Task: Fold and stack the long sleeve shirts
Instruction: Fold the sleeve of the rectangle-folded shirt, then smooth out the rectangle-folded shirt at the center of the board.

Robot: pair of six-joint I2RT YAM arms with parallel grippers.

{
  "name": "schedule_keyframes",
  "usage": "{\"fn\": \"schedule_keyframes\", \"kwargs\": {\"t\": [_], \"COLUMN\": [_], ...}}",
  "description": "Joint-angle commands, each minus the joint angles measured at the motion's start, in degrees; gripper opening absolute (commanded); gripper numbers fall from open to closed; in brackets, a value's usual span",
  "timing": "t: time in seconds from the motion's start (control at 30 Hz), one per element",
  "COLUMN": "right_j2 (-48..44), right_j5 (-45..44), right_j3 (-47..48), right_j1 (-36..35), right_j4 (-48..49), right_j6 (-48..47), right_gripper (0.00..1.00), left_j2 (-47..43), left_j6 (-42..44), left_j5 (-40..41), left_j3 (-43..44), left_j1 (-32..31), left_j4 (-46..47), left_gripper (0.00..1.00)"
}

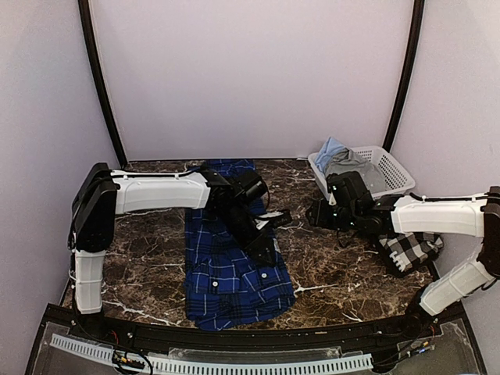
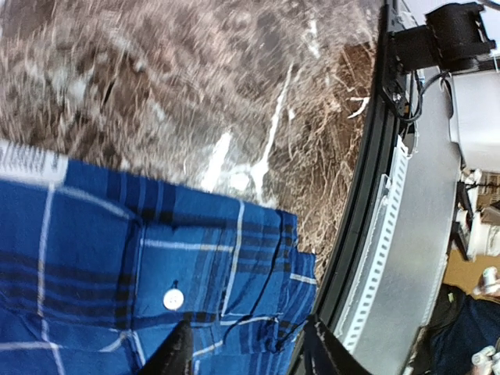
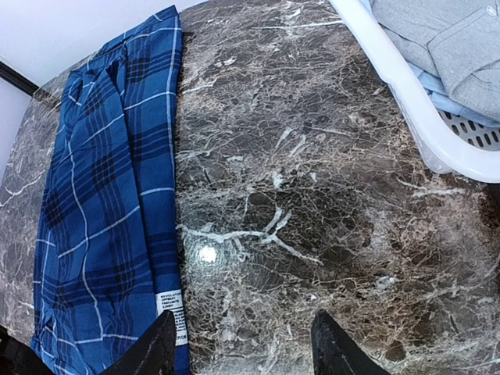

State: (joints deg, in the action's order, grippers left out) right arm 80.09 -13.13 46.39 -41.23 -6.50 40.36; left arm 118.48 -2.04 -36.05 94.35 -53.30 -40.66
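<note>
Left claw (image 1: 266, 248) hangs low over the blue plaid shirt (image 1: 226, 281), jaws parted, nothing pinched between them; in the wrist view its two dark fingertips (image 2: 178, 353) stand apart above the cloth, near a white button (image 2: 173, 298). Blue plaid shirt lies on the dark marbled counter (image 1: 344, 273) as a long narrow band, folded lengthwise, running from the far edge toward the near edge, a little left of centre. Near end looks somewhat rumpled and reaches close to the counter's front rail. A white label (image 3: 168, 312) shows at one edge of the cloth. Right claw (image 1: 316, 212) hovers over bare counter just right of the shirt, jaws likewise spread and empty; marble alone shows between its tips in the right wrist view. Black-and-white check shirt (image 1: 410, 250) sits bunched on the counter at the right side, partly hidden under the right arm, well apart from the blue one. White plastic basket (image 1: 391, 160) stands at the far right corner, holding a grey garment (image 1: 351, 164) with a light blue garment (image 1: 328, 148) draped at its left rim.
</note>
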Motion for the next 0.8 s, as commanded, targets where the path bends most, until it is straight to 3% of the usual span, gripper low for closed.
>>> {"fn": "schedule_keyframes", "kwargs": {"t": [0.0, 0.13, 0.23, 0.43, 0.77], "right_j2": [0.37, 2.12, 4.78, 13.20, 22.68], "right_j5": [1.69, 7.61, 12.69, 20.13, 29.46], "right_j3": [1.64, 3.86, 5.01, 11.64, 18.69], "right_j1": [0.19, 0.20, -0.15, -3.15, -7.45], "right_j4": [1.04, 2.97, 6.11, 8.81, 7.82], "right_j6": [-1.37, -3.14, -3.61, -4.83, -8.18], "right_gripper": [0.56, 0.56, 0.55, 0.53, 0.48], "left_j2": [-5.28, -6.86, -6.74, -3.62, 4.12], "left_j6": [-3.32, -12.37, -19.56, -23.63, -26.69], "left_j5": [1.99, 8.72, 13.14, 16.32, 14.92], "left_j3": [3.41, 3.78, 1.00, -1.95, -4.57], "left_j1": [1.25, 7.75, 13.38, 21.07, 27.96], "left_j4": [0.81, 5.79, 9.72, 18.20, 27.64], "left_gripper": [0.51, 0.41, 0.26, 0.13, 0.08]}}
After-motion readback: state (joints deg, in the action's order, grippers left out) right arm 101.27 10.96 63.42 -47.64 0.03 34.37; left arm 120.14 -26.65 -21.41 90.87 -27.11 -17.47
